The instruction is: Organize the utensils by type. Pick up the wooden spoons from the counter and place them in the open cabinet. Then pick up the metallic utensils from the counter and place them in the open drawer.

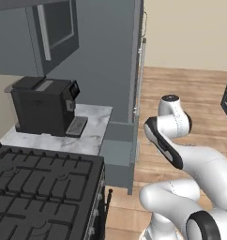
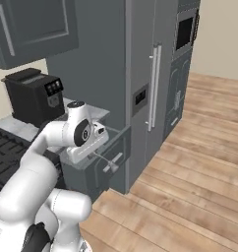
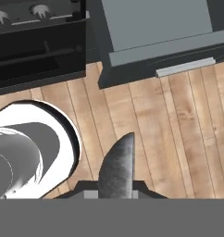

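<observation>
Metal spoon (image 3: 116, 169) in hand (image 3: 115, 190); open drawer (image 3: 151, 32), stove (image 3: 37, 44) beyond

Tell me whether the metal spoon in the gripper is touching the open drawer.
Apart. In the hand view the metal spoon hangs over bare floorboards, with boards showing between its tip and the drawer front.

No text, label, brand or number can be read in these pictures. The black box-shaped coffee machine (image 2: 35, 96) on the white-grey marble counter (image 1: 94, 129) has a small panel with light dots on its front, but they are too small and blurred to read as signs. The tall dark grey fridge front (image 2: 150, 88) has a small dark dispenser panel, and this also carries no readable mark.
</observation>
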Available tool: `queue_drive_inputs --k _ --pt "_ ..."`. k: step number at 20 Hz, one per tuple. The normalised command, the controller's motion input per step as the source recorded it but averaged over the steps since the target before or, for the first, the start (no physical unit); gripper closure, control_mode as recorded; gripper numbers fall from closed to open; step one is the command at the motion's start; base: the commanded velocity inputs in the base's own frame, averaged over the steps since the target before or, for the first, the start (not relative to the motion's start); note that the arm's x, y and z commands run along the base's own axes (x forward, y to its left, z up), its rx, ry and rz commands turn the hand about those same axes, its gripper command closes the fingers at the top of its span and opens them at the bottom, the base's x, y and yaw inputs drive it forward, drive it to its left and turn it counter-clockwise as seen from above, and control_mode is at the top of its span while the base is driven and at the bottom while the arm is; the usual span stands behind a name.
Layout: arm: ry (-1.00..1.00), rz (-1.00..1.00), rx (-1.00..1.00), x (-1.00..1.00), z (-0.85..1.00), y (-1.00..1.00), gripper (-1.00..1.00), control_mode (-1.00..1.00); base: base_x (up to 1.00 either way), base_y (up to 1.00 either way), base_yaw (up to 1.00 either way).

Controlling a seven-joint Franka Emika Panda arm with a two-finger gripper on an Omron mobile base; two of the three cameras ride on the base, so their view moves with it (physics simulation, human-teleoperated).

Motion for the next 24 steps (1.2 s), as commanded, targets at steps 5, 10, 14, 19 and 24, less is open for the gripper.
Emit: queue_drive_inputs --k 5,10,14,19,24 --pt "0.00 0.00 0.00 0.00 0.00 0.00 1.00 1.00 0.39 0.24 0.00" --pt "0.00 0.00 0.00 0.00 0.00 0.00 1.00 1.00 0.77 0.19 0.00" --pt "0.00 0.00 0.00 0.00 0.00 0.00 1.00 1.00 0.00 0.03 -0.02" --pt "0.00 0.00 0.00 0.00 0.00 0.00 1.00 -1.00 -0.14 -0.03 -0.07" --pt "-0.02 0.00 0.00 -0.01 0.00 0.02 1.00 -1.00 0.00 0.00 0.00"
